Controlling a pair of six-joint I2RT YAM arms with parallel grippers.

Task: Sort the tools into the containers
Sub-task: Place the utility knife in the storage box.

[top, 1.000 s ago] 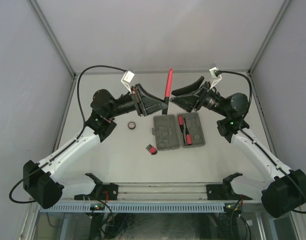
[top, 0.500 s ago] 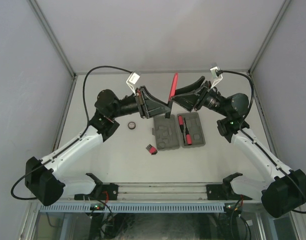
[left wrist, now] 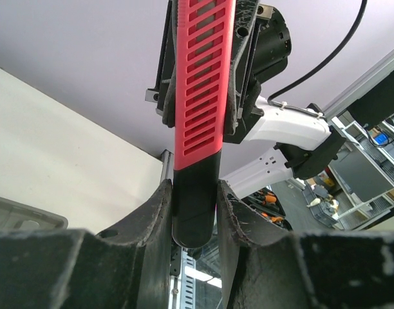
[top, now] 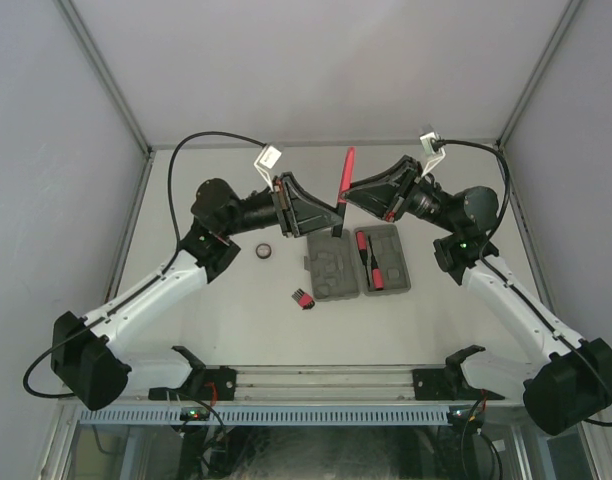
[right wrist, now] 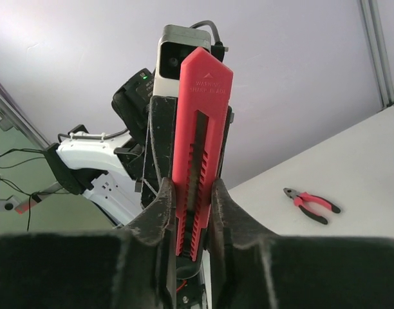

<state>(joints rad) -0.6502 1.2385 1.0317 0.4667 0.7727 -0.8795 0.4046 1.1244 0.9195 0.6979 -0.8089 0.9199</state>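
A longer red-black tool stands nearly upright in the air above the open grey case. My left gripper is shut on its black lower end. My right gripper is shut on its red slotted body just above. In the case's right half lie two red-handled tools. On the table left of the case are a small black ring and a red-black hex key set. Red-handled pliers lie on the table in the right wrist view.
Grey walls with metal corner posts close in the table at the back and sides. Both arm bases sit on the front rail. Black cables loop over each wrist.
My right gripper's fingers, open around the tool a second ago, have closed on its red body. The left gripper has shifted slightly right with the tool and kept its grip.
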